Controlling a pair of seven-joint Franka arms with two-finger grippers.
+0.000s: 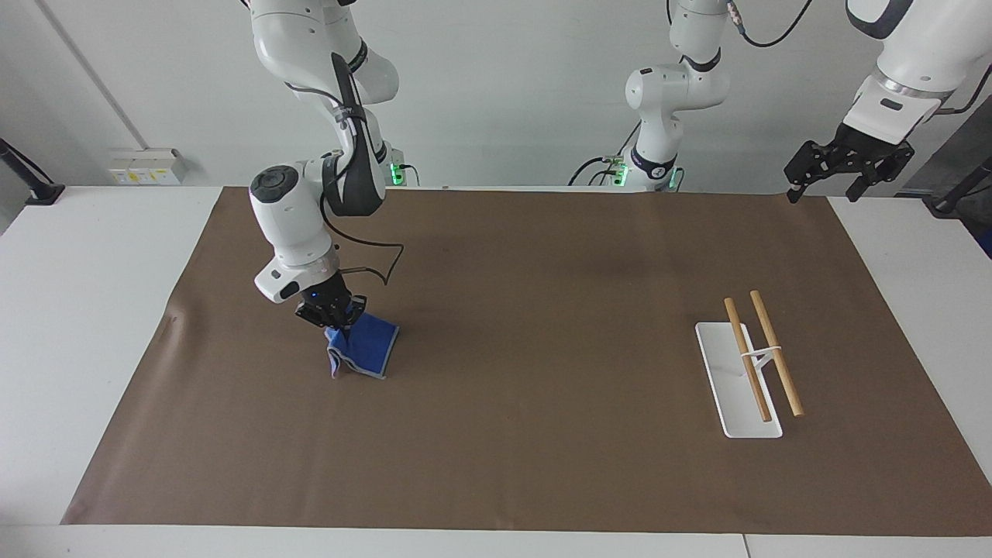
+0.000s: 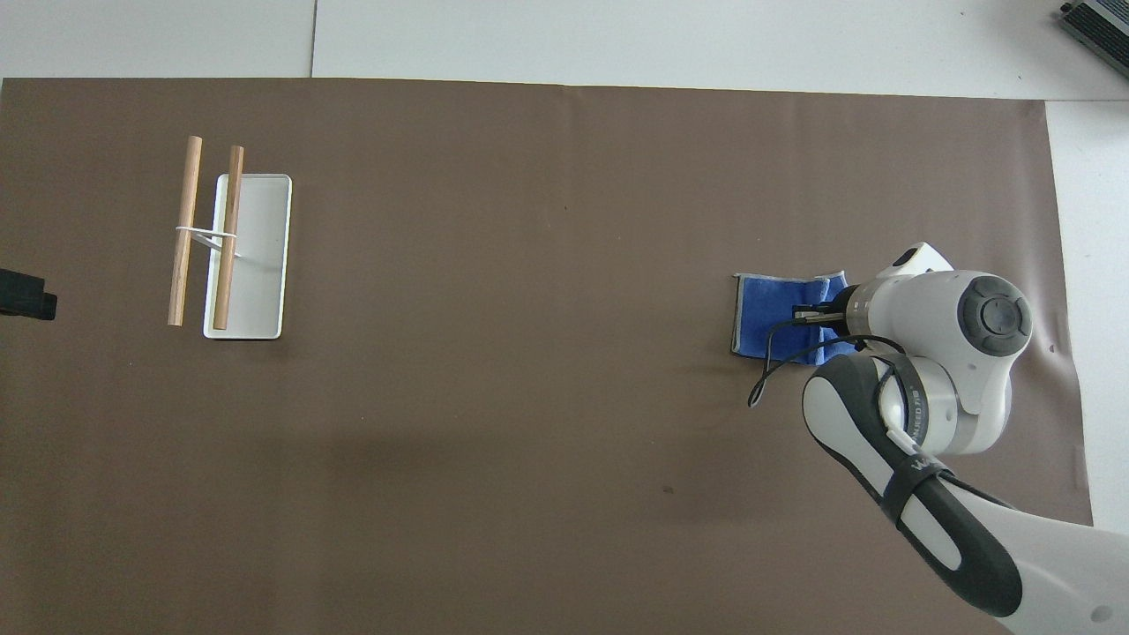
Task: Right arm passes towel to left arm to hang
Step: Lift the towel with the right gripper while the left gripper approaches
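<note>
Towel (image 1: 363, 347) in R gripper (image 1: 332, 315) pinch.

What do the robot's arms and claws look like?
Both arms are white and jointed, with dark joint caps and silver wrist rings. The right arm has a loose black cable. The right gripper is a black claw; the left gripper is black too.

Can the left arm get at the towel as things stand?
Probably not yet. The left end effector waits raised at its own end of the table; the towel hangs pinched in the right end effector at the other end.
</note>
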